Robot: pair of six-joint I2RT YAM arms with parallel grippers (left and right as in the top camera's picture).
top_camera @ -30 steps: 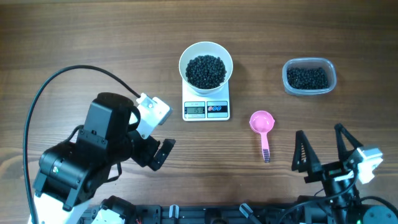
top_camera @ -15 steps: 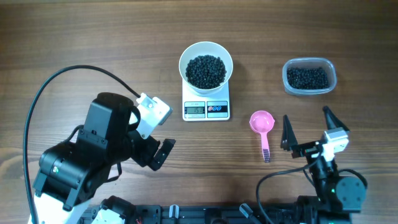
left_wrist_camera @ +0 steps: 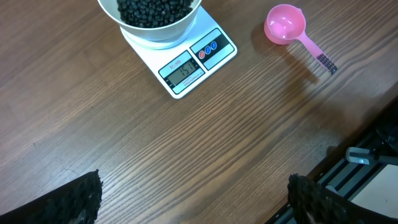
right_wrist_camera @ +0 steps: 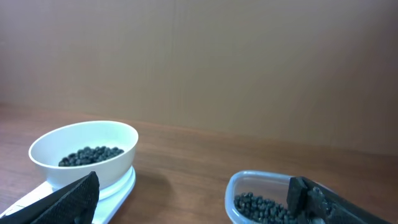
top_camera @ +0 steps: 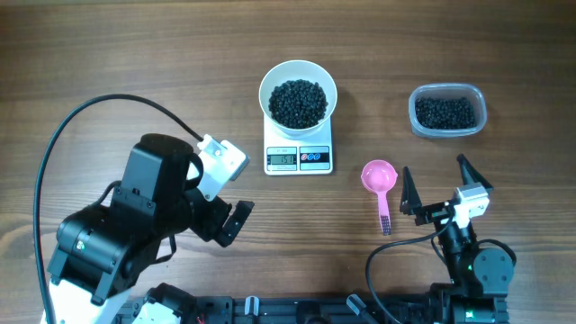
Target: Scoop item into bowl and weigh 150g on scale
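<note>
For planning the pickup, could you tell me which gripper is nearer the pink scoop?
Right. The right gripper is just right of the pink scoop; the left gripper far left.

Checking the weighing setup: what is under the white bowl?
The scale sits under the bowl, its display showing in front. The bowl covers the rest of its platform, and the black beads hide the bowl's floor.
</note>
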